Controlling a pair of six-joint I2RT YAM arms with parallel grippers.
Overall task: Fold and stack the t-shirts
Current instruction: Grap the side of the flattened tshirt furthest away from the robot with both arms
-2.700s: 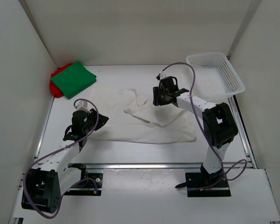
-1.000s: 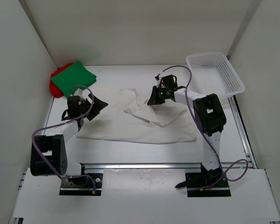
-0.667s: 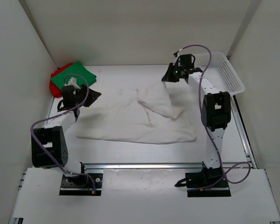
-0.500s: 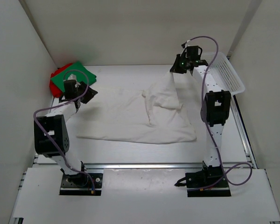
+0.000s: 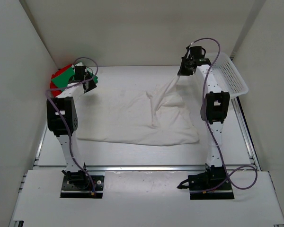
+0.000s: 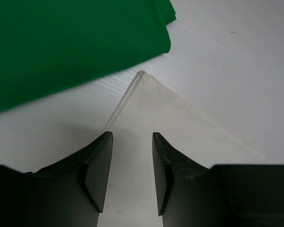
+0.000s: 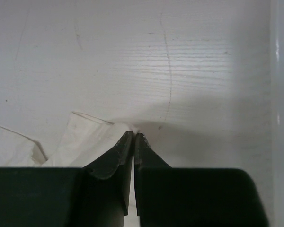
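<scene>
Two arms stand on their bases at the bottom edge of the overhead view. Beyond them the white t-shirt (image 5: 132, 120) lies spread across the middle of the worktop (image 5: 132, 153). Its near hem is flat and roughly straight, and creases run through its centre. The upper right portion is lifted off the surface into a taut peak pointing to the upper right of the frame.

At that peak the right claw (image 7: 133, 135) is pressed together on a fold of the white cloth. The wrist view shows fabric bunched at the fingertips, with bare worktop beyond.

In the upper left of the overhead view, the left claw (image 6: 131, 137) sits low at the shirt's far left corner. Its fingers are spread with a clear gap between them. The corner of white cloth lies flat in line with that gap, pointing away. Whether the fingers touch the cloth cannot be determined.

Just past that corner, across a strip of bare worktop, sits the folded green t-shirt (image 6: 61, 42). It rests on the red t-shirt (image 5: 53, 85), which shows only at the left edge of the stack, near the left wall.

At the far right, a white mesh basket (image 5: 232, 78) sits beside the right arm.
</scene>
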